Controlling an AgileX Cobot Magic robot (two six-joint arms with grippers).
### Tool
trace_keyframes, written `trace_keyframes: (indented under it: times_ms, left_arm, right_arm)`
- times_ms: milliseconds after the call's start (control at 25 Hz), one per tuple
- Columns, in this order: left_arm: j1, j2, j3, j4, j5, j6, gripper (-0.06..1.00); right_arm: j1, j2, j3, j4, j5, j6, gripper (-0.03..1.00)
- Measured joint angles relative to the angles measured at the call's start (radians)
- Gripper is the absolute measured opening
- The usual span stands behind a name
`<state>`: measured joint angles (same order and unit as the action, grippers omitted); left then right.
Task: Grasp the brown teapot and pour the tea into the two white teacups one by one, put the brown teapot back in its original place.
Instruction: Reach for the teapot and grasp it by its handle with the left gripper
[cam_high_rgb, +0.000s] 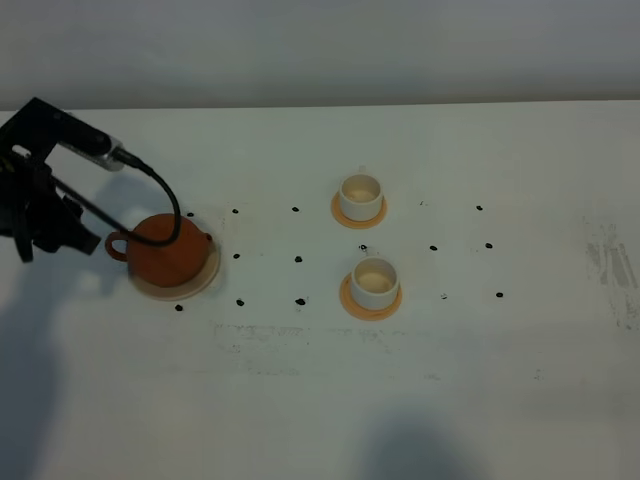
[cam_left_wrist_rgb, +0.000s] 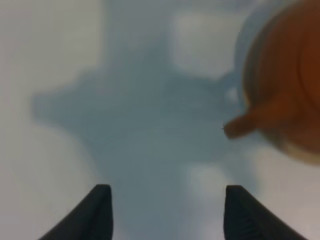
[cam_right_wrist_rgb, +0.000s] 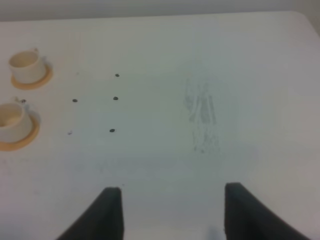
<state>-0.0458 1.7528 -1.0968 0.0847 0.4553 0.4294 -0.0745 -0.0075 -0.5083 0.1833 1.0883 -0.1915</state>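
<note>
Just ahead of the left claw (cam_left_wrist_rgb: 167, 215), offset to one side of its centre line, sits the brown teapot (cam_high_rgb: 168, 248). It is upright on the large beige coaster (cam_high_rgb: 206, 280), which I take to be its original place. The loop handle (cam_high_rgb: 117, 245) faces the claw and the spout side points away. The two white teacups (cam_high_rgb: 361, 195) stand well beyond the pot from the claw, each on a small orange coaster (cam_high_rgb: 344, 297). No dark tea shows in either cup. Whatever tea there is sits hidden in the pot, so the fill level is unknown.

Handling estimate: clay, so rigid and brittle, with a hard smooth surface where a light pinch could slip. Probably the heaviest item on the table (cam_high_rgb: 520, 400), more so if full, and the liquid will shift the balance on tilt. I judge the body too wide for the jaws. The handle is the sensible hold: pinch across the loop, close to the body, to limit swing.

Left arm pose: it comes in from the handle side, with the claw aimed at the table short of the pot. The claw is spread wide with nothing between the fingers (cam_left_wrist_rgb: 100, 212), only bare surface and shadow. The blurred handle lies ahead and to one side, not touching. A sideways correction looks necessary before closing.

Right claw (cam_right_wrist_rgb: 170, 212): spread and empty over bare table, with the teacups well off to one side of it. It does not appear in the high view.
</note>
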Motion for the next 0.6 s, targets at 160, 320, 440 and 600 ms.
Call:
trace_keyframes:
  times_ms: [160,320,440,600]
  left_arm:
    - [0.003,0.053,-0.071,-0.022,0.013,-0.058,0.46]
    - [0.003,0.11,-0.117,-0.035,0.001,-0.139,0.44]
    - [0.003,0.154,-0.127,-0.058,-0.02,-0.189,0.44]
    - [0.003,0.173,-0.127,-0.079,-0.027,-0.203,0.44]
  right_arm:
    - [0.0,0.0,0.0,0.001,0.0,0.0,0.44]
    - [0.0,0.0,0.0,0.001,0.0,0.0,0.44]
    - [0.0,0.0,0.0,0.001,0.0,0.0,0.44]
    - [0.0,0.0,0.0,0.001,0.0,0.0,0.44]
